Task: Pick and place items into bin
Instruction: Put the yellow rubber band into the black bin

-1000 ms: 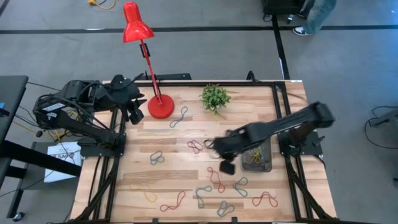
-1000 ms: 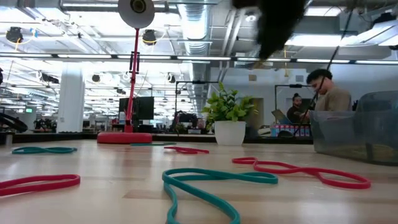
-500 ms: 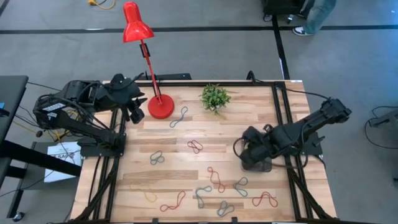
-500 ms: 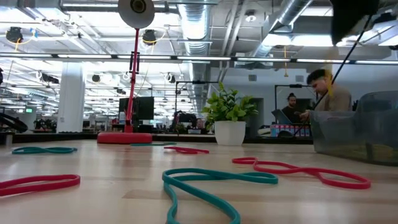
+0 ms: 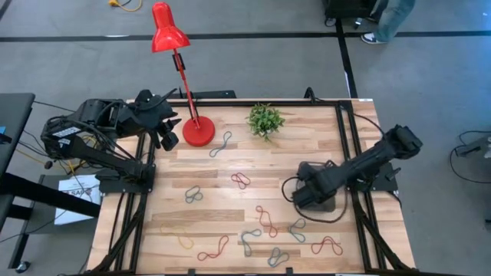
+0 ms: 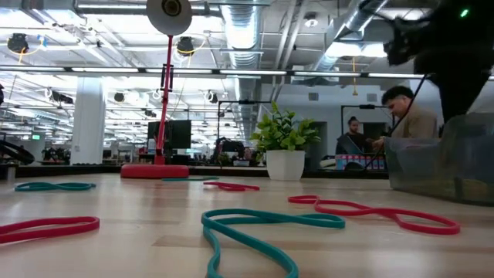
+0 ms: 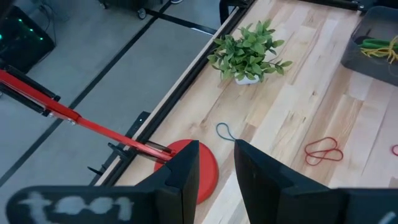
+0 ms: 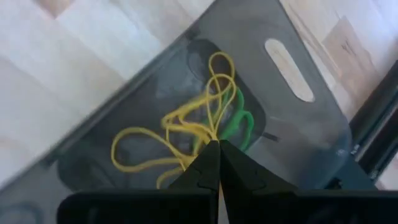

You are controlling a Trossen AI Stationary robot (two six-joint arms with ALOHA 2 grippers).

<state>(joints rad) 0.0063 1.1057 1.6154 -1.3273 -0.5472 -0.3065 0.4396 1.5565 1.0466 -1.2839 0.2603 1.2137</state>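
Note:
The items are thin twisted bands scattered over the wooden table: red (image 5: 240, 180), grey (image 5: 193, 195), teal (image 5: 297, 229) and others toward the near edge. The bin (image 5: 328, 205), dark grey and see-through, stands at the right, holding yellow and green bands (image 8: 239, 121). My right gripper (image 5: 308, 193) hangs over the bin, pointing down into it, shut on a yellow band (image 8: 186, 127). My left gripper (image 7: 214, 168) stands open and holding nothing, high at the far left beside the red lamp base (image 5: 199, 132). My right gripper pinches a strand of the yellow band (image 8: 215, 135) between its two shut fingertips, coming from above and pointing down. The band hangs slack below the tips inside the bin (image 8: 292, 37). Its loops mix with other yellow bands there, and I cannot tell them apart.
A red desk lamp (image 5: 169, 34) leans over the far left edge. A small potted plant (image 5: 265, 120) stands at the far middle. In the low view a teal band (image 6: 255, 228) and a red band (image 6: 370, 210) lie close by. People sit in the room beyond the table.
My right gripper has travelled from the middle of the table toward the right edge, come down over the bin and rolled about its pointing line, staying shut. It now hides most of the bin in the high view. The bands on the table have kept their places.

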